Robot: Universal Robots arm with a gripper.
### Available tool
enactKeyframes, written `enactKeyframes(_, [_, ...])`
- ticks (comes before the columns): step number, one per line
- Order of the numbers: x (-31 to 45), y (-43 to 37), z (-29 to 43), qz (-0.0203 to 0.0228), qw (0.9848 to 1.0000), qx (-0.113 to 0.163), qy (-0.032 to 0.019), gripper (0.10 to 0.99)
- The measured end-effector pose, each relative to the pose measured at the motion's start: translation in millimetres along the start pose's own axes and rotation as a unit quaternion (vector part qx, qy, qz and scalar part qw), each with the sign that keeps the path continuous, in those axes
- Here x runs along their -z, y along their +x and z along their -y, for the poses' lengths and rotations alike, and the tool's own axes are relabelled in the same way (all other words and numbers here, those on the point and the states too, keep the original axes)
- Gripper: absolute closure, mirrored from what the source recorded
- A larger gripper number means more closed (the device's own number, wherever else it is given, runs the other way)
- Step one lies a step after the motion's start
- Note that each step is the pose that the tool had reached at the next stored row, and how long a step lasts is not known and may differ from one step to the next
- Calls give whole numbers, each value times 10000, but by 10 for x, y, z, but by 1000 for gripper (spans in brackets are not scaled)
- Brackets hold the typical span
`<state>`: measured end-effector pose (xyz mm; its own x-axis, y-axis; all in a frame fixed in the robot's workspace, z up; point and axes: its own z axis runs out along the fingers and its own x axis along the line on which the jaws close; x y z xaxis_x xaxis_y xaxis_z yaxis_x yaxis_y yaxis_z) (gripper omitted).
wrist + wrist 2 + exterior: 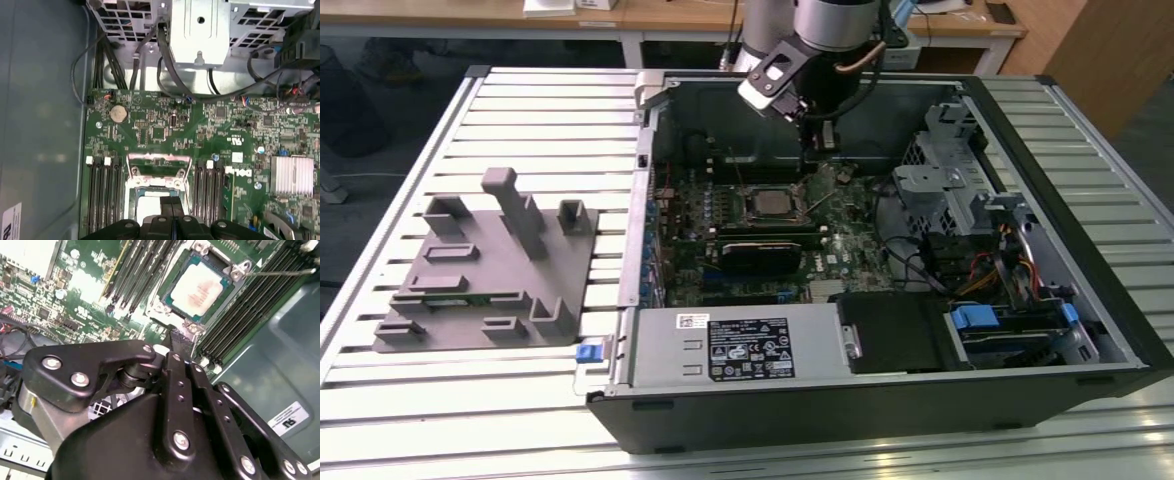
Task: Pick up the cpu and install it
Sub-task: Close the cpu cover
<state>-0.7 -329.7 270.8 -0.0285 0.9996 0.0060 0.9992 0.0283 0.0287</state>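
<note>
Silvery and square, the thin flat cpu [200, 284] with its pale metal top is lying inside the black-and-metal square socket [220, 302] on the green circuit board [160, 130], within the open black computer case [881, 400] that is sitting on the slatted grey tabletop [520, 130]. We are judging the pick and the placement to be done, since the chip is resting flat and square to the socket walls in the second wrist view. What we are reading as unfinished is the clamping. The metal retaining frame [157, 161] is looking tipped up off the chip in the first wrist view, and the thin steel lever [280, 273] is standing free beside the socket rather than lying tucked down, though we are not certain of that. The black jointed metal fingers [177, 342] are pressing together with no gap showing in both wrist views, and they are carrying nothing. They are hanging just beside the socket's edge, over the board; whether the tips are touching it we are not able to tell.
</note>
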Motion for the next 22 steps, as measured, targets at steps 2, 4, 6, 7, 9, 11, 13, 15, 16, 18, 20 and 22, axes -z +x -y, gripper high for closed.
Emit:
enactKeyframes(2, [-22, -1, -25, 0, 10000, 0, 2, 980])
enactKeyframes(4, [-32, -2, -65, 1, 10000, 1, 3, 980])
enactKeyframes(6, [-38, -4, -112, -1, 10000, 2, 3, 980])
enactKeyframes(7, [-40, -4, -131, 0, 10000, 2, 4, 980])
enactKeyframes(9, [-43, -2, -151, -1, 10000, 2, 4, 980])
enactKeyframes(11, [-46, 7, -174, 1, 10000, -6, 3, 980])
enactKeyframes(13, [-49, 20, -196, 4, 10000, -24, 4, 980])
enactKeyframes(15, [-50, 36, -209, 13, 10000, -59, 4, 980])
enactKeyframes(16, [-51, 45, -216, 16, 10000, -77, 4, 980])
enactKeyframes(18, [-54, 63, -230, 21, 9999, -117, 4, 980])
enactKeyframes(20, [-56, 72, -249, 24, 9999, -148, 3, 980])
enactKeyframes(22, [-58, 75, -270, 27, 9999, -168, 3, 980])
